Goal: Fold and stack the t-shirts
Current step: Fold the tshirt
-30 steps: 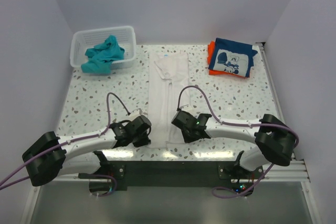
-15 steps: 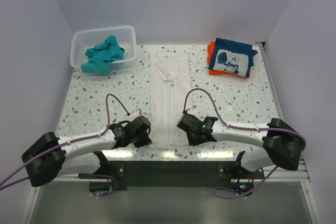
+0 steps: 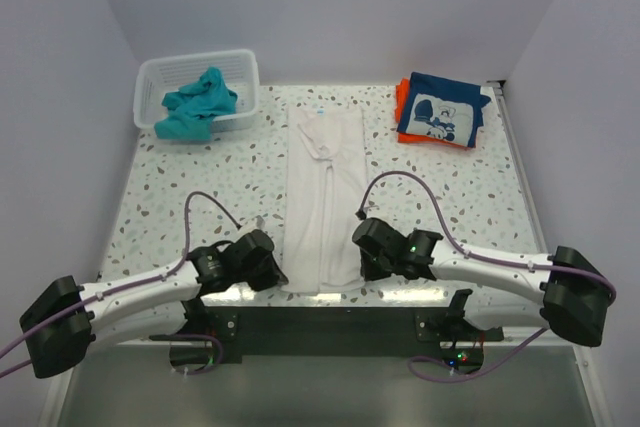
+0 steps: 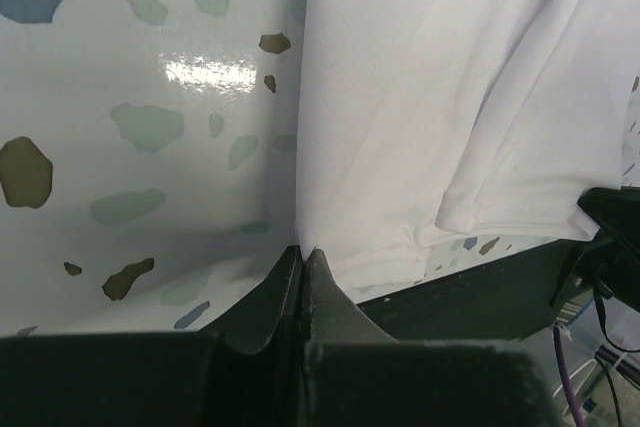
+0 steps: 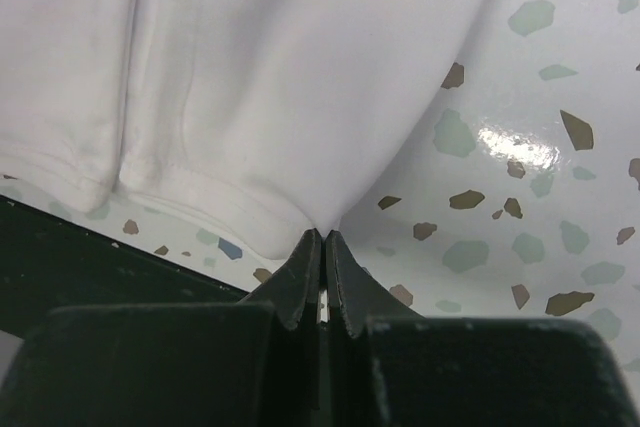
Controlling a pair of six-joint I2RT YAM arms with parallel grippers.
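The white t-shirt (image 3: 322, 192) lies as a long narrow strip down the table's middle, its hem at the near edge. My left gripper (image 3: 276, 273) is shut on the hem's left corner (image 4: 330, 237). My right gripper (image 3: 362, 265) is shut on the hem's right corner (image 5: 300, 187). The left gripper (image 4: 302, 252) and right gripper (image 5: 323, 237) each pinch white cloth between closed fingertips. A teal t-shirt (image 3: 198, 104) lies crumpled in the basket. A folded navy t-shirt (image 3: 440, 115) with white print rests on a folded orange t-shirt (image 3: 402, 99) at the far right.
A white mesh basket (image 3: 150, 82) stands at the far left corner. The table's near edge with its dark rail (image 3: 330, 322) runs just below the hem. Walls close in the table on three sides.
Both grippers have lifted the white shirt's hem slightly and drawn it a little toward the near edge. The right arm has swung outward to the right and the left arm has drawn back.
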